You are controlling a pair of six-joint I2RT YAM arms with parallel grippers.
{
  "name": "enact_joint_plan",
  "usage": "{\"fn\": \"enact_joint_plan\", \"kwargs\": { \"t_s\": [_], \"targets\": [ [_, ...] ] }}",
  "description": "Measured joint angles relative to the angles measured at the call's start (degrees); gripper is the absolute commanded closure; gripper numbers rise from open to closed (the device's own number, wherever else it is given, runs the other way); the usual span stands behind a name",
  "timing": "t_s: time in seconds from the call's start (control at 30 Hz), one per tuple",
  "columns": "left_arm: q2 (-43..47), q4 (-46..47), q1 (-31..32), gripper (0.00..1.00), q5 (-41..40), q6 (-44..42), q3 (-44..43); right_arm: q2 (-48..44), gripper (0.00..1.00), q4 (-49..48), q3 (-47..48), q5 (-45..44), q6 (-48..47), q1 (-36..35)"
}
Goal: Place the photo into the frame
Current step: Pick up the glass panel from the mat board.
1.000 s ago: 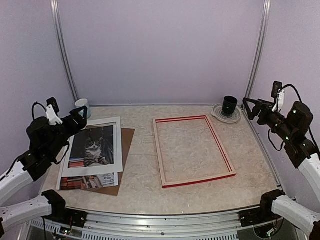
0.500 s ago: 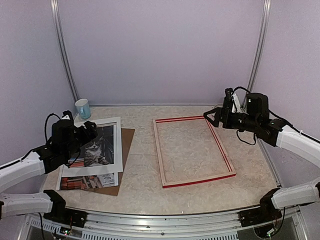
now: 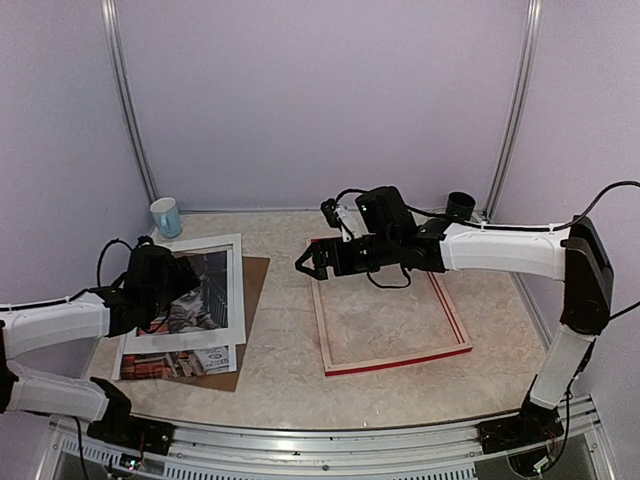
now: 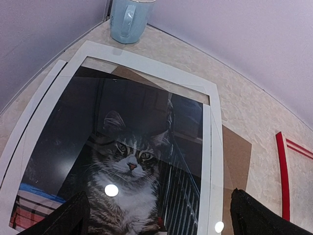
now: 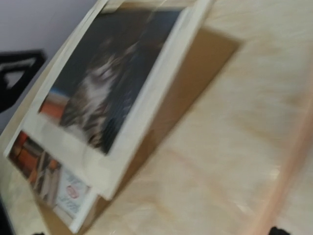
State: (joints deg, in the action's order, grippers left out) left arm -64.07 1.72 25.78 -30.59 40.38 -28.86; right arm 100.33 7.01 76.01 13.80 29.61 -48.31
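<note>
On the left of the table (image 3: 285, 345), the photo (image 3: 208, 292) lies under a white mat (image 3: 238, 275) on a brown board (image 3: 256, 285). The left gripper (image 3: 183, 275) hangs over it, jaws spread wide, holding nothing. The right gripper (image 3: 308, 266), jaws wide too, hangs over the red frame (image 3: 400, 362).

— What can't you make out on your left side?
— From above, my left arm covers the near-left part of the photo (image 3: 210, 290). From my left wrist, its lower edge runs off the bottom, the mug (image 4: 128, 19) is cut at the top, and only the dark tips of my left jaws poke in.
— And the right?
— My right wrist view is smeared: the cat is a grey blur, the frame (image 5: 286, 171) a pale streak. From above, my right jaws hide the frame's far left corner, and my arm partly hides the dark cup (image 3: 460, 206).
</note>
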Motion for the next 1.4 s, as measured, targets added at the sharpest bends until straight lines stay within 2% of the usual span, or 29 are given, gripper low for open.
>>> {"fn": "enact_joint_plan", "kwargs": {
  "t_s": [0.17, 0.37, 0.7, 1.03, 1.4],
  "targets": [
    [-0.94, 1.16, -2.08, 0.01, 2.03, 0.59, 1.44, 11.56, 0.01, 1.51, 9.99, 2.49, -0.15, -4.59],
    [-3.19, 3.45, -3.65, 0.01, 6.25, 0.50, 3.82, 20.33, 0.01, 3.41, 17.11, 5.51, -0.09, -7.15],
    [-8.31, 9.03, -3.98, 0.01, 11.50, -0.92, 5.01, 26.64, 0.01, 6.95, 20.81, 8.33, 0.04, -7.15],
    [-10.05, 12.00, -6.95, 0.05, 16.59, -0.94, 7.19, 32.28, 0.01, 8.28, 26.40, 13.42, 1.64, -6.49],
    [-11.34, 18.80, -6.97, 0.06, 20.63, -1.05, 12.22, 36.81, 0.01, 10.03, 30.71, 17.14, 3.28, -4.70]
  ]
}}
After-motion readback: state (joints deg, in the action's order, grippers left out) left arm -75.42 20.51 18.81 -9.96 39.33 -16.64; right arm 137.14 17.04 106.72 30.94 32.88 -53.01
